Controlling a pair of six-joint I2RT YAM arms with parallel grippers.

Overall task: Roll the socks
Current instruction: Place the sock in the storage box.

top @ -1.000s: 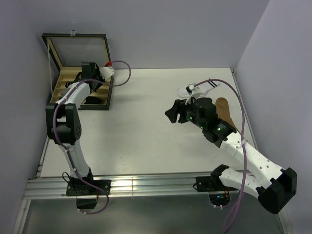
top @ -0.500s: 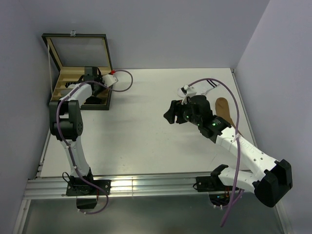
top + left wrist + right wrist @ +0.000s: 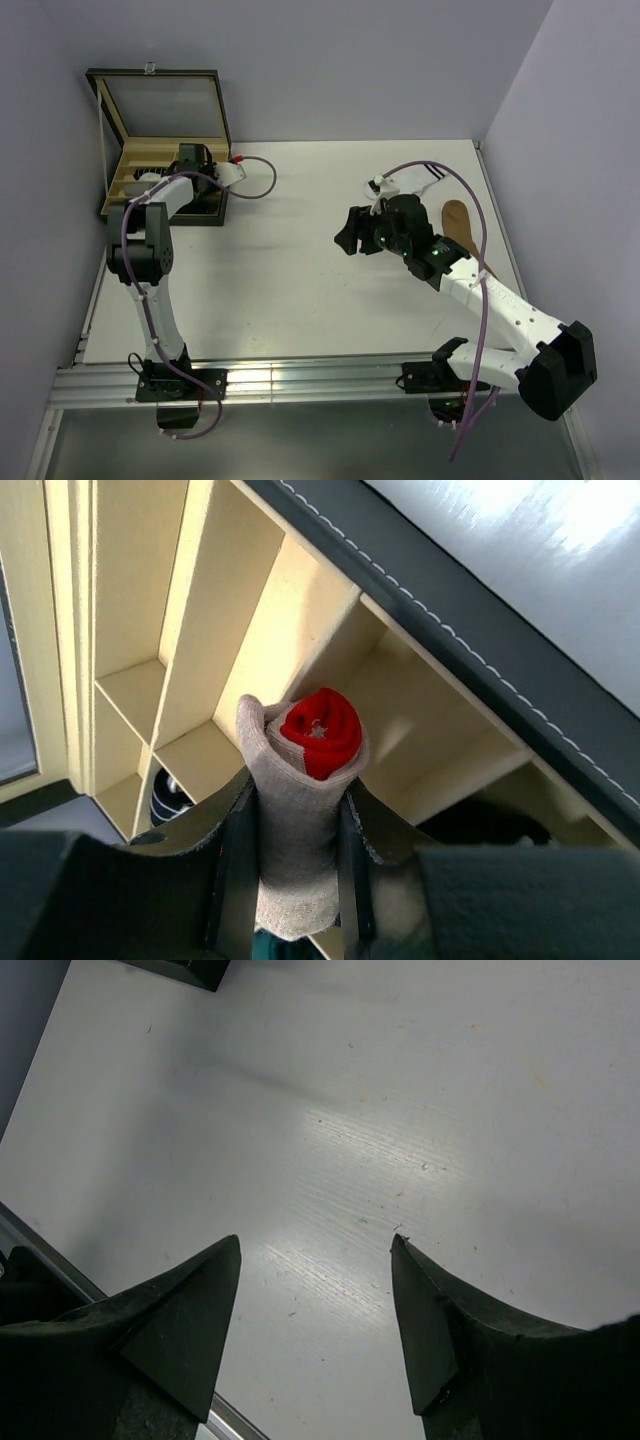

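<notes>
The right gripper [image 3: 315, 1245] hangs open and empty above the white worktop [image 3: 290, 250]. Beyond its arm, near the right edge, a brown sock [image 3: 458, 222] lies flat. At the far left the left gripper [image 3: 296, 790] is clamped on a rolled beige sock [image 3: 300, 855] with a red core. It holds the sock over the compartments of an open box [image 3: 480, 660], where a dark rolled sock [image 3: 165, 798] sits in one compartment.

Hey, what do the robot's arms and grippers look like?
The left arm and right arm are white links with black joints, each trailing a purple cable. The left gripper and right gripper have two black tapered fingers. A green light shows on the right arm.
</notes>
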